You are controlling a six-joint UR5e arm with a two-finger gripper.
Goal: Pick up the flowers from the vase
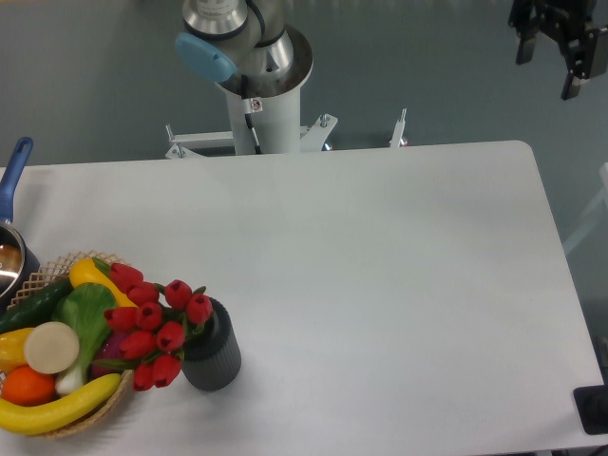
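Observation:
The flowers [150, 328], a bunch of red tulip buds, lean left out of the vase [215, 356] and hang over the basket's edge. The vase is a short dark grey ribbed cylinder standing near the table's front left. My gripper [551, 59] hangs at the top right corner of the view, high above the table's far right corner and far from the flowers. Its two dark fingers point down with a gap between them and nothing held.
A woven basket [59, 275] of fruit and vegetables sits at the front left, touching the flowers. A blue-handled pot [13, 190] is at the left edge. The arm's base column [258, 95] stands behind the table. A dark object [594, 408] sits at the front right corner.

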